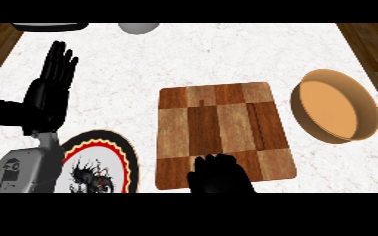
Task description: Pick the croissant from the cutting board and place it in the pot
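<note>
The cutting board (pixel 221 125), a checker of light and dark wood squares, lies on the white marbled counter (pixel 221 55) a little right of the middle; its long sides run from near to far. The right hand (pixel 220 175) comes in from the near edge and sits over the near edge of the board, around the middle of that side; it shows as one dark mass, so I cannot tell whether it is released, clenched or grasping anything. The croissant shows nowhere in this view; the bare part of the board carries only its wood pattern, and whether the croissant lies hidden beneath the right hand cannot be told.

The pot (pixel 301 111), round and tan with a paler orange inside, stands on the counter just right of the board, a narrow strip of counter between them; its mouth is open and only its pale floor shows inside.

The left hand (pixel 50 87) rests at the left side, flat and released with its fingers (pixel 60 60) straight and pointing far, well apart from the board; its grey forearm (pixel 26 167) shows at the near left corner. A round plate (pixel 122 150) with a black rim, a red scalloped band and a dark drawing at its middle lies near left, between that forearm and the board. At the far edge a grey rounded object (pixel 139 27) and, left of it, a dark one (pixel 52 26) are cut off by the view.
</note>
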Robot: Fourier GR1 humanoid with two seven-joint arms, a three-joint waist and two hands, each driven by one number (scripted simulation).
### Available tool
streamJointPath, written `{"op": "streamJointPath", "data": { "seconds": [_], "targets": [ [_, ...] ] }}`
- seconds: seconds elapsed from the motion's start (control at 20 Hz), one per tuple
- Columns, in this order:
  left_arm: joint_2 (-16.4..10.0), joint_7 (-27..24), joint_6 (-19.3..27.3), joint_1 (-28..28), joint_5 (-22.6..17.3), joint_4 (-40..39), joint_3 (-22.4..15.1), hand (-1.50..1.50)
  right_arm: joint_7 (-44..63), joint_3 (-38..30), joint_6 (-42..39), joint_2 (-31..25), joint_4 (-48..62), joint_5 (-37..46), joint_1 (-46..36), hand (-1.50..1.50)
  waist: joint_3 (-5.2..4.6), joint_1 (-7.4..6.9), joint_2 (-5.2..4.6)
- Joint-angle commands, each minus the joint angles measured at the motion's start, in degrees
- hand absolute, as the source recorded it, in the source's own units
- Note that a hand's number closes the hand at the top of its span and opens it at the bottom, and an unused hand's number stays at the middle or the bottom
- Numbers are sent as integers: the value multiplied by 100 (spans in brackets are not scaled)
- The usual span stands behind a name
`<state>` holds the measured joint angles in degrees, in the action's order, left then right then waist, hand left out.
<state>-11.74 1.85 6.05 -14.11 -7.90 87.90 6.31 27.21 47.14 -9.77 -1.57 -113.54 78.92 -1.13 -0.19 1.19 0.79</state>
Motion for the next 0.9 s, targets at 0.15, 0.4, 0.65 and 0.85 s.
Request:
{"op": "streamJointPath", "data": {
  "seconds": [0.15,0.4,0.65,0.85],
  "targets": [
    [5,242,132,-176,112,147,-79,0,2020,222,-171,148,-1492,967,-464,150,13,-13,-13],
    [-72,276,-151,125,-54,474,-94,0,2334,-587,-882,153,-2136,1196,-1373,150,14,-156,-48],
    [72,292,14,-10,13,310,-79,0,1782,-2000,-1679,-82,-3110,578,-1232,150,19,-110,-76],
    [34,103,-4,-78,103,205,-50,0,1174,-3666,-2146,-389,-3310,-571,-1224,150,23,-100,-100]
  ]
}}
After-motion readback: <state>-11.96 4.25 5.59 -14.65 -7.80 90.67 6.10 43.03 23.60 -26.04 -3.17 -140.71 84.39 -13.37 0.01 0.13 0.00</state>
